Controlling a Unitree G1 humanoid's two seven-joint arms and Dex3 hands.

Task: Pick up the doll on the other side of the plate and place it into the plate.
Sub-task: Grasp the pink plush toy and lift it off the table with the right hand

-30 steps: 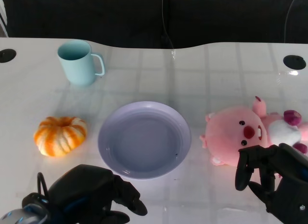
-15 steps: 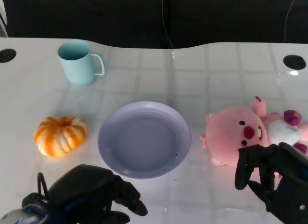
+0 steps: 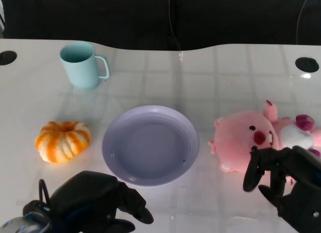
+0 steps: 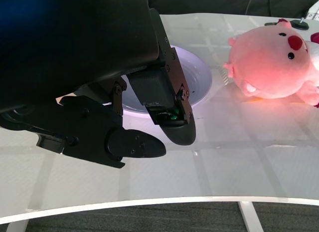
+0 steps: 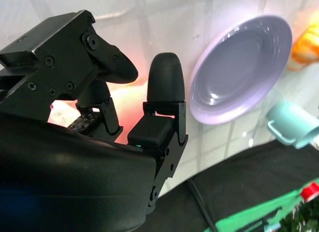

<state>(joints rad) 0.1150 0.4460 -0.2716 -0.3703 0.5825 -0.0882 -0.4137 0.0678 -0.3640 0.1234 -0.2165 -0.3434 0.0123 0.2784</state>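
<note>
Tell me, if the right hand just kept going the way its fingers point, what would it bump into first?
Most likely the pink plush doll: the right hand hovers open just in front of it, though depth is unclear.

I see a glossy white table (image 3: 235, 77) with a faint grid pattern, round black grommets (image 3: 306, 64) at its corners, and dark drapery (image 3: 150, 15) behind.

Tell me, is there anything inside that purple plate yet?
Nothing lies in the purple plate; its whole bowl shows bare in the head view. The pink doll still lies on the table beside it, with the right hand partly covering the doll's near side.
</note>
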